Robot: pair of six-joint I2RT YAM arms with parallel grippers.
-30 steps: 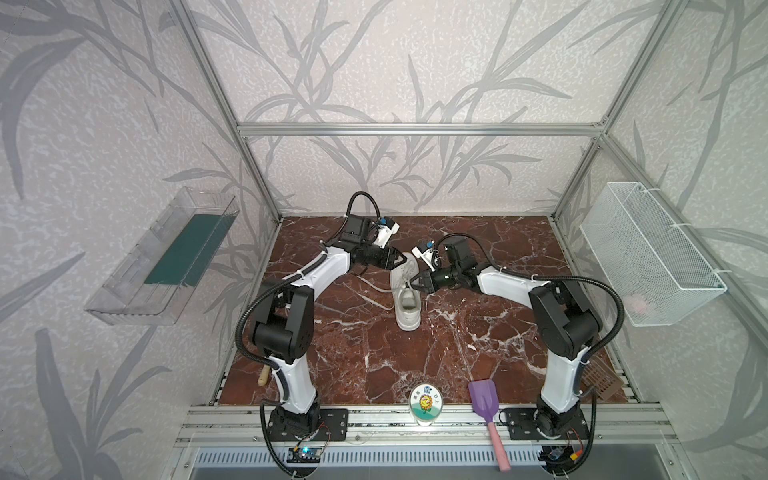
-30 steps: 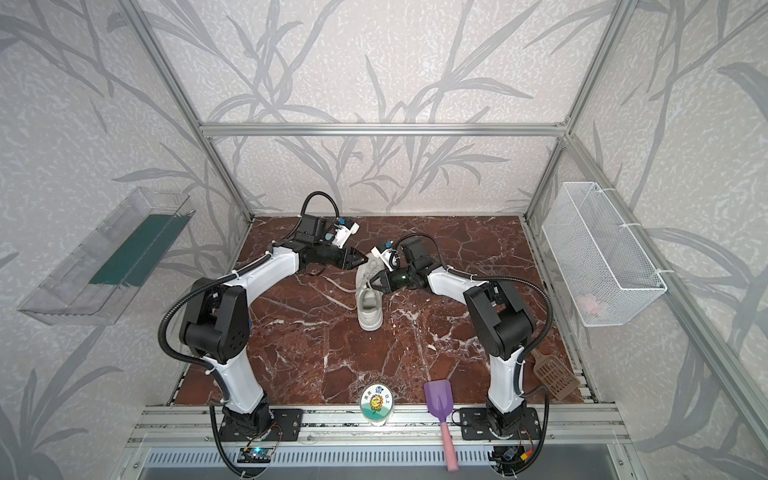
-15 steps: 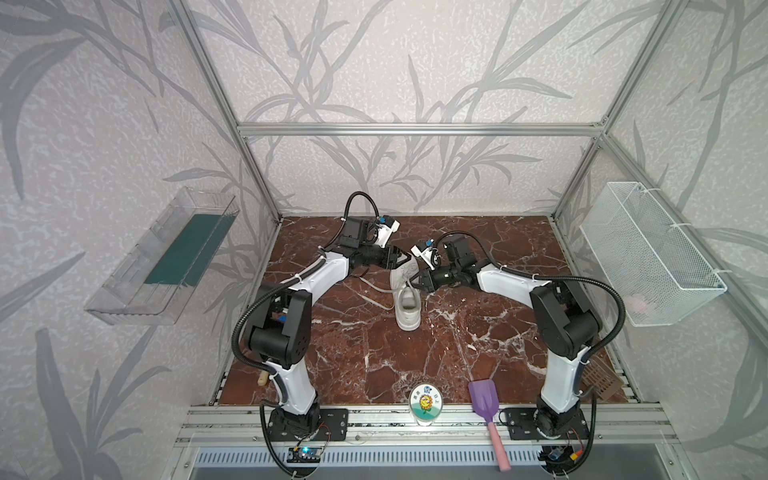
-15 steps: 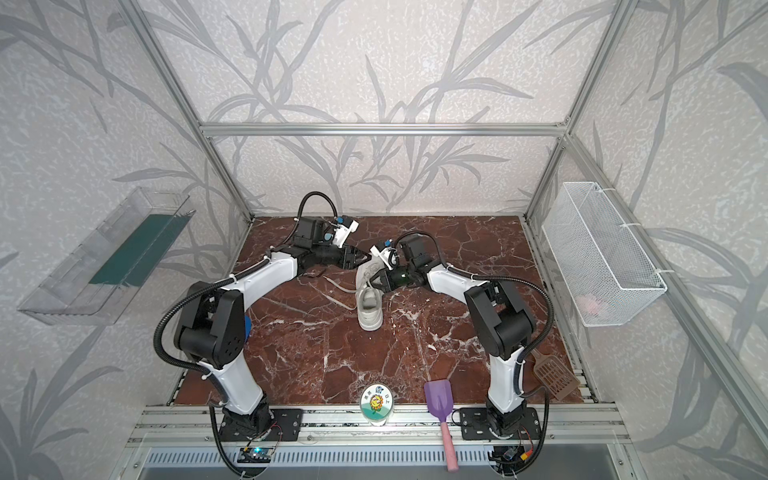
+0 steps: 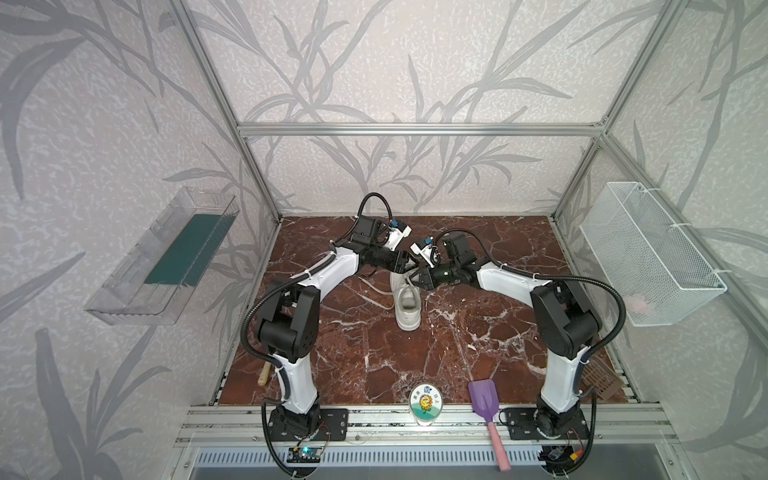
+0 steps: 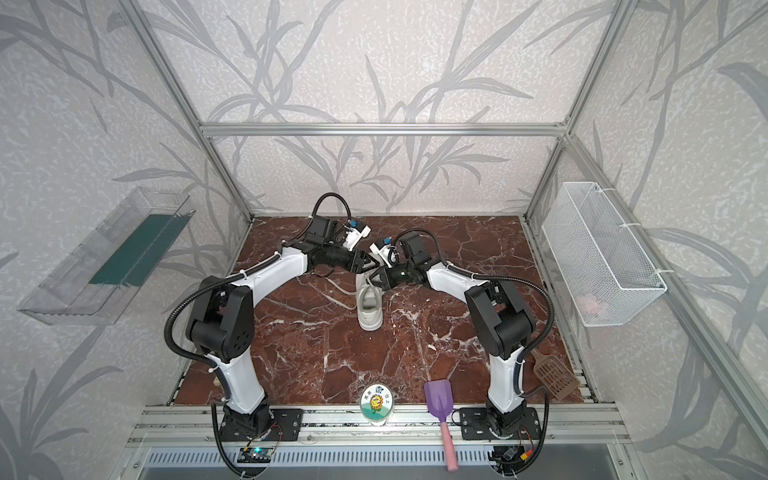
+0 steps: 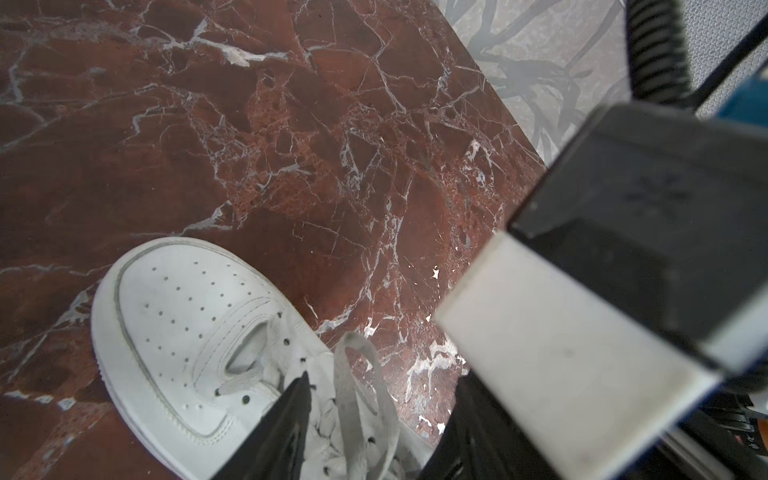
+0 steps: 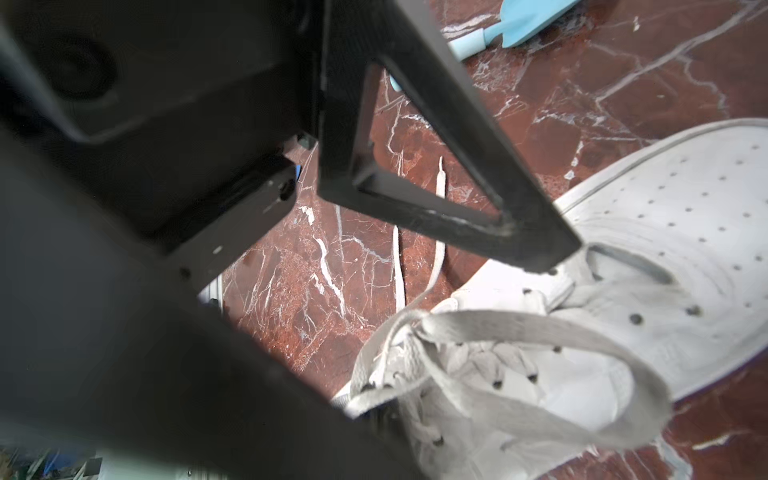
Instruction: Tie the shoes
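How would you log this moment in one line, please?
sneaker on table; lace loop raised; left tool open around loop; right tool shut

White shells (image 5: 332,266), black joints (image 5: 291,328), ribbed black cables (image 5: 622,311); black left pincer (image 5: 410,265), right pincer (image 5: 417,277).

Upright white sneaker (image 5: 407,307), looped laces (image 8: 519,326)

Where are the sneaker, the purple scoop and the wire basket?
sneaker (image 5: 407,318): in a top view, toe cap
purple scoop (image 5: 482,397): in a top view, blade
wire basket (image 5: 665,257): in a top view, mesh wall
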